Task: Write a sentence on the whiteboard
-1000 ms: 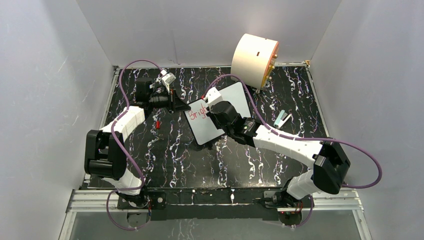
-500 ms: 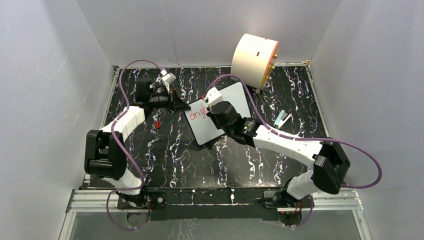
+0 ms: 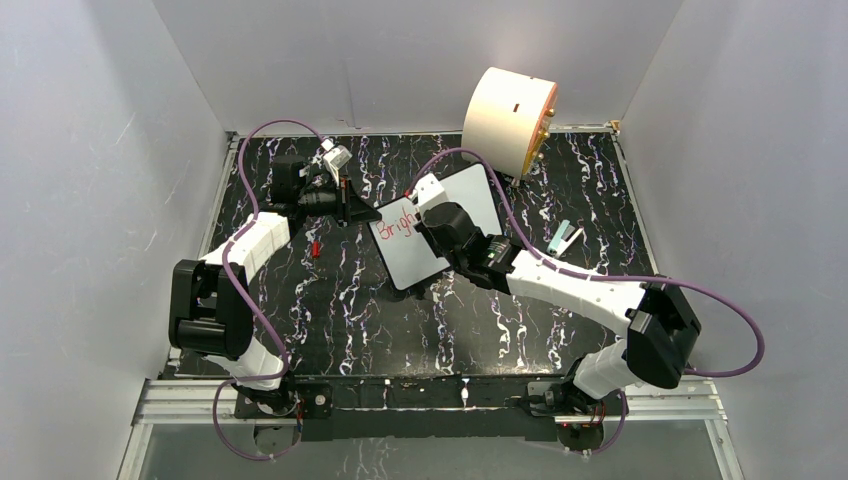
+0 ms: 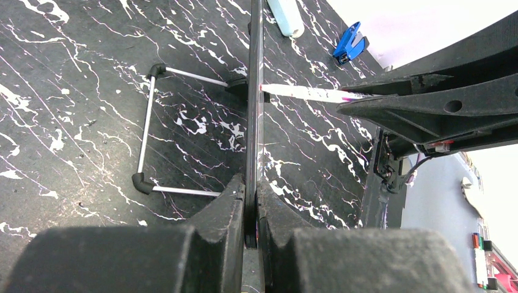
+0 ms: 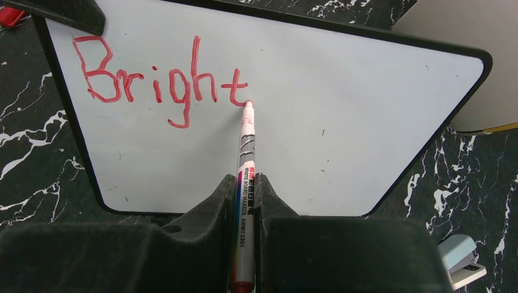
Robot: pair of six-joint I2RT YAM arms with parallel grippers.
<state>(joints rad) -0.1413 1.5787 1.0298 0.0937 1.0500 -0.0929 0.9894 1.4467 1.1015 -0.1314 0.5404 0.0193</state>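
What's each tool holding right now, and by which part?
The left tool clamps the whiteboard by its rim, at a corner. The right tool grips the marker by its barrel, with the tip touching the board.

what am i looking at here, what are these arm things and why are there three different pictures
These are two robot arms bolted to a black marbled table. The wide picture looks down from above and behind them. The other two come from small cameras on the wrists, so each shows its own gripper up close. The left gripper pinches the edge of a small whiteboard, which its camera sees edge-on. The right gripper holds a marker with its tip on the board, just after the red letters, which read "Bright". Also there: a big cream cylinder at the back, a wire stand and a blue clip.
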